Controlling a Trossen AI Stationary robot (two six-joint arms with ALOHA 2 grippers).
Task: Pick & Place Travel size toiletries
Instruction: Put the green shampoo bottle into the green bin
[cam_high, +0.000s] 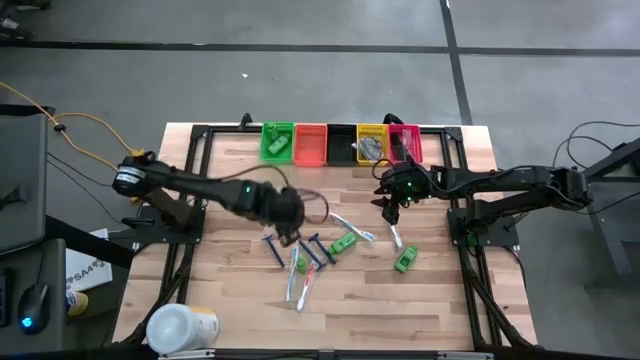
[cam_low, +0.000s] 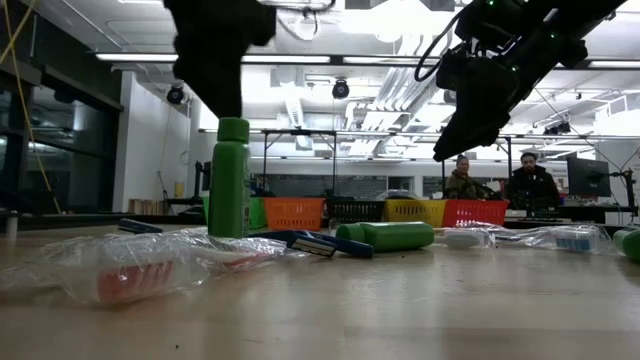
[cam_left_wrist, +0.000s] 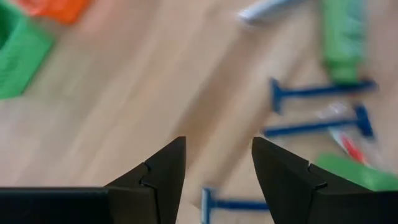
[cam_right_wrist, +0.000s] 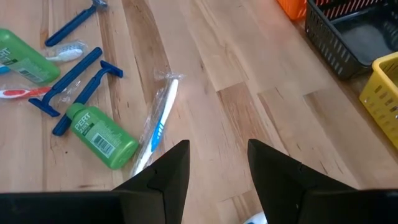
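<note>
The toiletries lie loose in the middle of the table: blue razors (cam_high: 272, 248), a lying green bottle (cam_high: 344, 243), a second green bottle (cam_high: 405, 260) and wrapped toothbrushes (cam_high: 298, 282). One green bottle (cam_low: 230, 180) stands upright on its base. My left gripper (cam_high: 290, 228) hangs open over the razors (cam_left_wrist: 317, 127), with nothing between its fingers (cam_left_wrist: 165, 171). My right gripper (cam_high: 390, 207) is open and empty too. It hangs above the bare wood, past a wrapped toothbrush (cam_right_wrist: 158, 124) and a green bottle (cam_right_wrist: 99, 135).
A row of bins stands along the far edge: green (cam_high: 277, 142), orange (cam_high: 311, 143), black (cam_high: 341, 143), yellow (cam_high: 371, 143) and pink (cam_high: 404, 142). A large white tub (cam_high: 180, 328) sits at the near left corner. People sit in the room beyond the table.
</note>
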